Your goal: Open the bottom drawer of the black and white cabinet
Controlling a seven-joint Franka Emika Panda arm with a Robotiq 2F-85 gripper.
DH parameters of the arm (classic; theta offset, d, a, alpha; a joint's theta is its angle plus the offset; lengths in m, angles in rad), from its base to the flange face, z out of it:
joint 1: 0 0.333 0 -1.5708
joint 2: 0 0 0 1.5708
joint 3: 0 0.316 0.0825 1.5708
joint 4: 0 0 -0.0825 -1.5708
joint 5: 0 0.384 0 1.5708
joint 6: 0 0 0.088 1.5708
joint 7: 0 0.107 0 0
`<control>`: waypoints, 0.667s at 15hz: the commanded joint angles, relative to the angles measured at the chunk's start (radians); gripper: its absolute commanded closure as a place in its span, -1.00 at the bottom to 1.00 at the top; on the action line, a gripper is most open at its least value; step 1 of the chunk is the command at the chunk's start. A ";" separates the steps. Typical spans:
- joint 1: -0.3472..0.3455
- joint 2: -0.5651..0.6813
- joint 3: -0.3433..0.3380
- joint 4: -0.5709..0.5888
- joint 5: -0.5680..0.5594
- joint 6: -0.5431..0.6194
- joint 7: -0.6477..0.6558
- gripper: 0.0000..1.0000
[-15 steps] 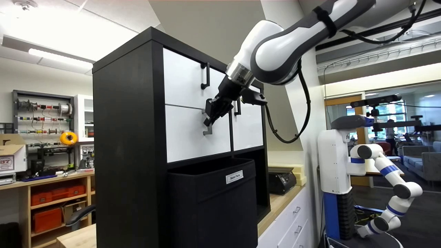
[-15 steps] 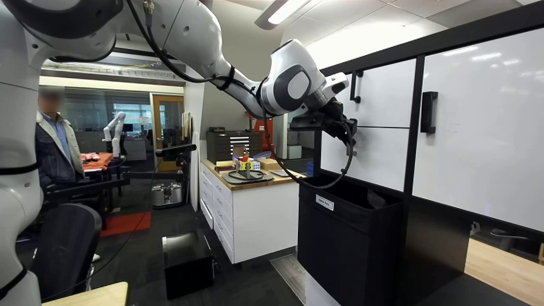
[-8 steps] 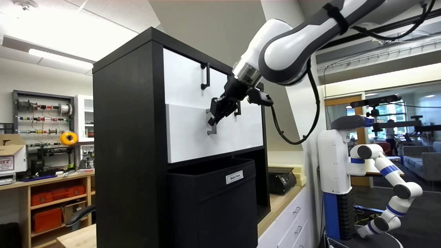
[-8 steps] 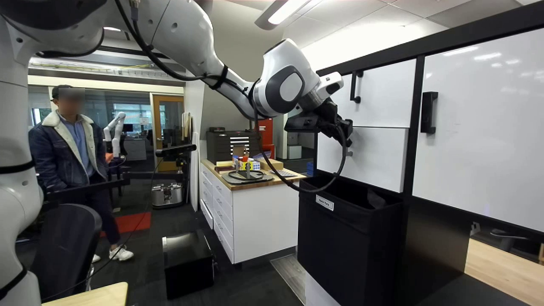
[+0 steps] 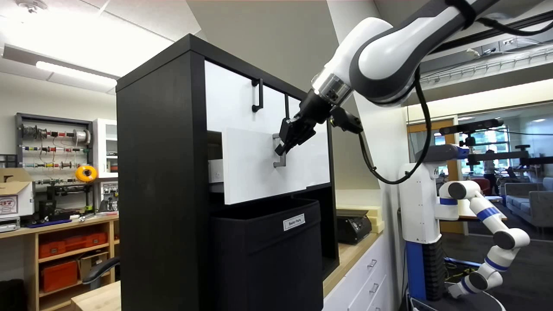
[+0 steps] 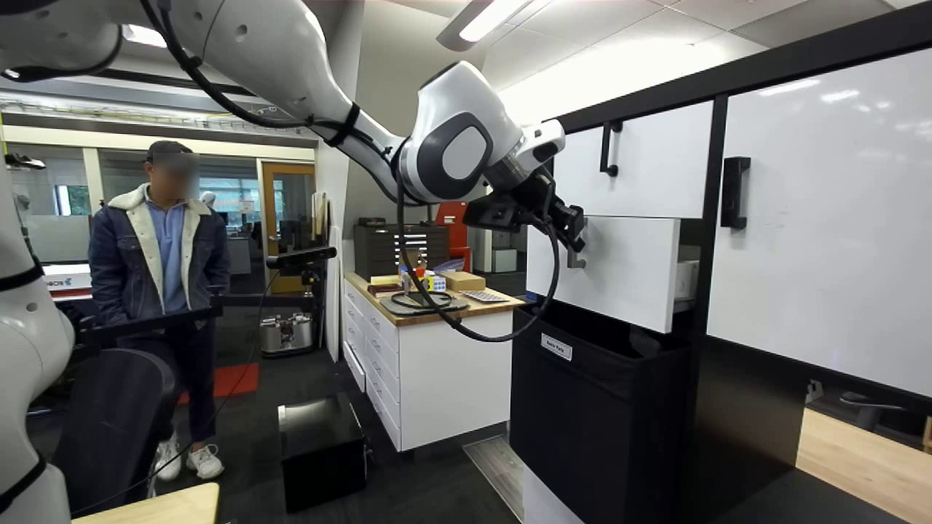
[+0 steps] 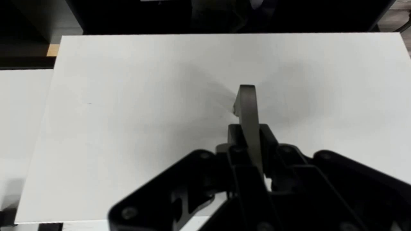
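Past the right-hand corner of the wood-topped bench [image 6: 477, 308], as seen in an exterior view, the bottom drawer [image 6: 626, 273] of the black and white cabinet [image 5: 173, 172] is shown pulled part-way out, its front standing clear of the frame [image 5: 199, 151] in both exterior views. The upper drawer [image 6: 655, 156] is seen closed above it. In the wrist view the tool [image 7: 251, 134] is clamped on the handle [image 7: 249, 102], which is held between the two fingers [image 7: 268, 139]. The reach and the grasp can thus be counted as done, and the pull as begun; how much travel is left cannot be told, since the drawer's full depth is hidden. What appears to remain is further drawing-out, away from the frame, and then the release of the handle.
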 commanded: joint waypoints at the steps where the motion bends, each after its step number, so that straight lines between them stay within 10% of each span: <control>1: 0.004 -0.093 -0.015 -0.152 0.075 0.011 -0.055 0.89; 10: 0.006 -0.250 -0.031 -0.314 0.124 -0.034 -0.109 0.91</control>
